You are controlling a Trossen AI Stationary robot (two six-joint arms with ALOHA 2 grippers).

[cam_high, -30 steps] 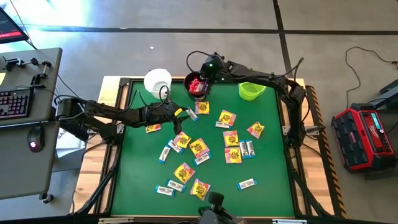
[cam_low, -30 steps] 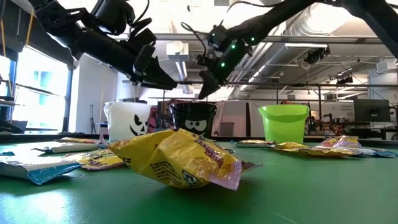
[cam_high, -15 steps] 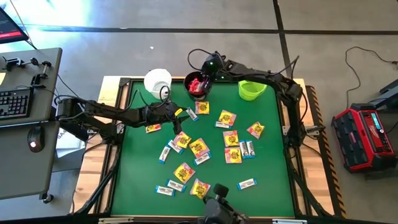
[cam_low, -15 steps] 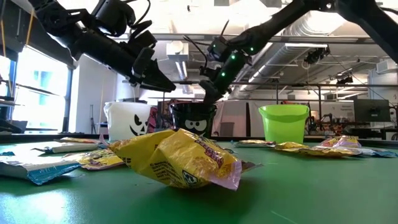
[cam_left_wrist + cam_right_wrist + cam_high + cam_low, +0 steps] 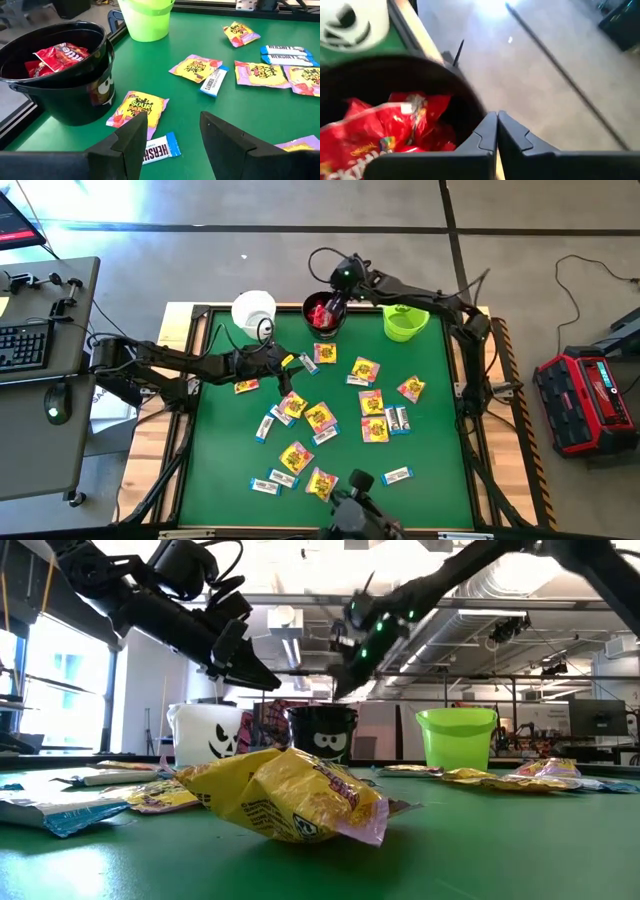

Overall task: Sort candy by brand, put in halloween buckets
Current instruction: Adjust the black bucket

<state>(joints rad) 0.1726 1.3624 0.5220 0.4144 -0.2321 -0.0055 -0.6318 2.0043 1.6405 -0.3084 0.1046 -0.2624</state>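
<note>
Three halloween buckets stand along the table's far edge: white (image 5: 253, 310), black (image 5: 323, 315) and lime green (image 5: 404, 323). The black bucket (image 5: 60, 80) holds red candy (image 5: 59, 54). Yellow-and-pink packets (image 5: 320, 417) and white-and-blue bars (image 5: 397, 475) lie scattered on the green mat. My right gripper (image 5: 496, 127) is shut with nothing in it, just above the black bucket's far right rim (image 5: 470, 107). My left gripper (image 5: 172, 131) hangs open above the mat, left of the middle, over a yellow-and-pink packet (image 5: 137, 110) and a bar (image 5: 160, 147).
A crumpled yellow packet (image 5: 285, 795) lies close to the low camera. A dark object is moving at the table's near edge. Beside the table are a desk with a keyboard (image 5: 25, 345) on the left and a red device (image 5: 585, 395) on the floor at the right.
My right gripper has come up out of the black bucket's mouth and gone a little toward the far right. The black bucket has slid slightly toward the table's right edge. My left gripper has kept still.
</note>
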